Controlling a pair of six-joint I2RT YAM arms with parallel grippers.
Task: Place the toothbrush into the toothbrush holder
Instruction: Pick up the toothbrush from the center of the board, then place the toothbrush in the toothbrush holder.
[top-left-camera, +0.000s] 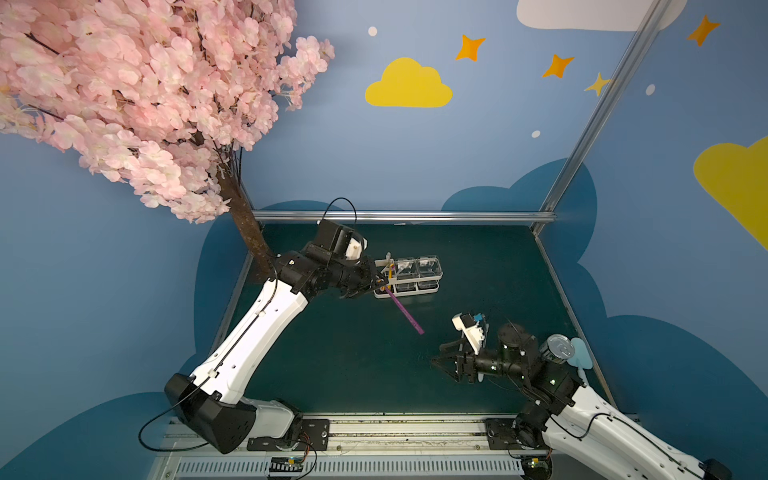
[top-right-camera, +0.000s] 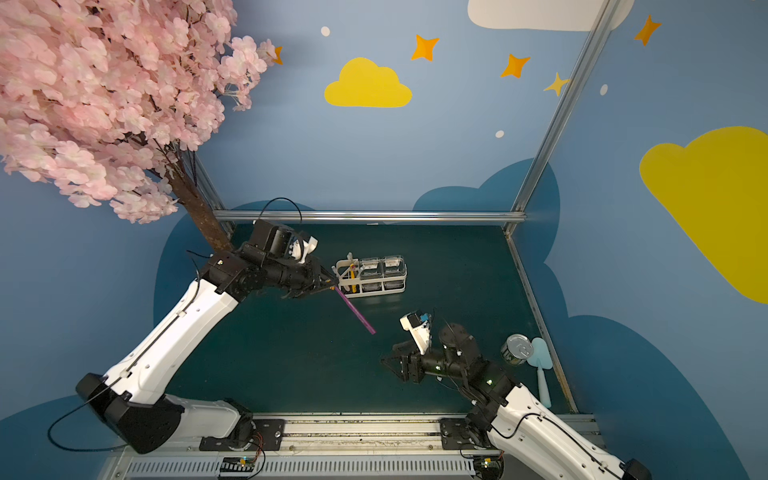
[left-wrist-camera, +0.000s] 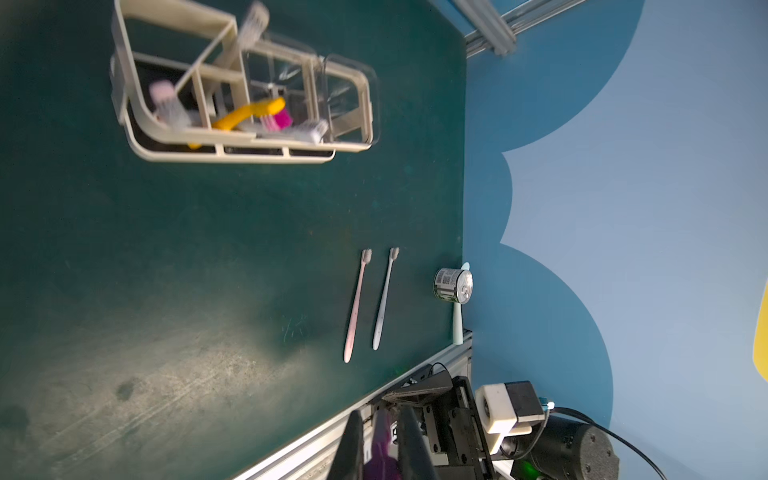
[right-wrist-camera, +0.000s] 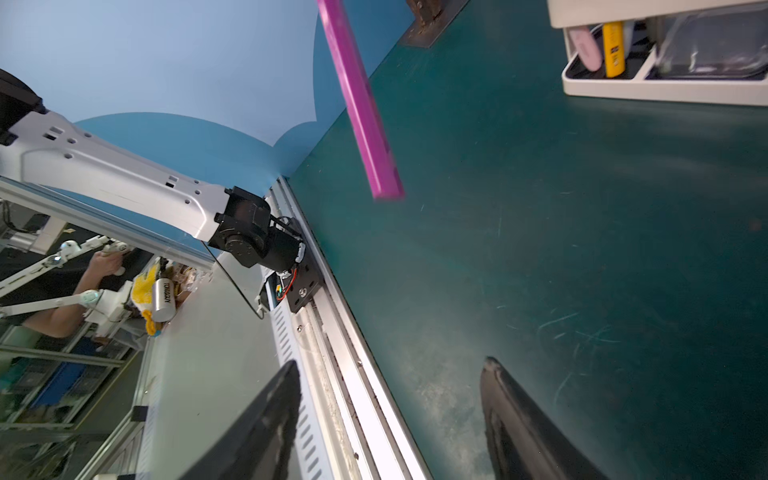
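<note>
Left wrist view shows a pink brush (left-wrist-camera: 355, 307) and a white brush (left-wrist-camera: 383, 299) lying side by side on the green mat (left-wrist-camera: 208, 249), with a tin can (left-wrist-camera: 454, 284) at its right edge. The left gripper (top-left-camera: 380, 286) reaches far, clenched on the purple toothbrush (top-left-camera: 405, 313), whose flat handle slants toward near right just beside the left end of the holder (top-left-camera: 407, 296). The right gripper (top-left-camera: 440, 357), released and empty, hangs low at near right. The holder is white plastic with two clear cups (top-left-camera: 417, 268).

Brushes (left-wrist-camera: 249, 114) crowd the toothbrush holder (left-wrist-camera: 232, 156) (mat (left-wrist-camera: 208, 249) beside it open).
</note>
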